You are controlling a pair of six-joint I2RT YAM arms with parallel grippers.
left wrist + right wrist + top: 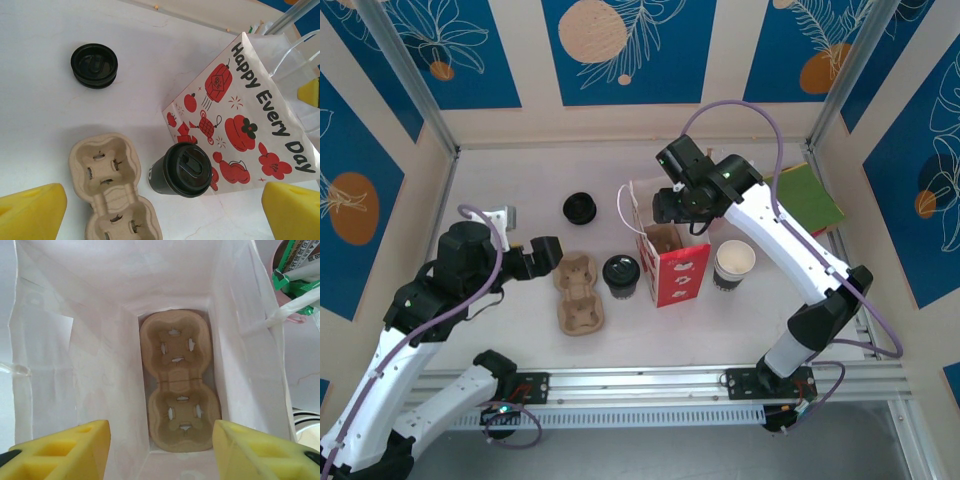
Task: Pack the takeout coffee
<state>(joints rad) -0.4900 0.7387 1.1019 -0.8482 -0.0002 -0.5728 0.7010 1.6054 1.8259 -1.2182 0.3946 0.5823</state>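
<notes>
The takeout coffee (pixel 621 273) (pixel 185 170), a dark cup with a black lid, stands upright on the table between a loose pulp cup carrier (pixel 578 291) (pixel 107 187) and the red-and-white paper bag (pixel 672 265) (pixel 240 115). My left gripper (pixel 544 257) (pixel 162 212) hovers open left of the carrier, nothing between its yellow fingers (pixel 30 210). My right gripper (pixel 674 208) (pixel 162 452) hangs open over the bag's mouth (pixel 115 340), looking down at a second carrier (pixel 180 382) lying flat on the bag's floor.
A loose black lid (pixel 580 208) (pixel 94 65) lies behind the carrier. An open cup without a lid (pixel 734 265) stands right of the bag. A pink cup of stirrers (pixel 295 275) and a green packet (pixel 810 195) sit at the back right.
</notes>
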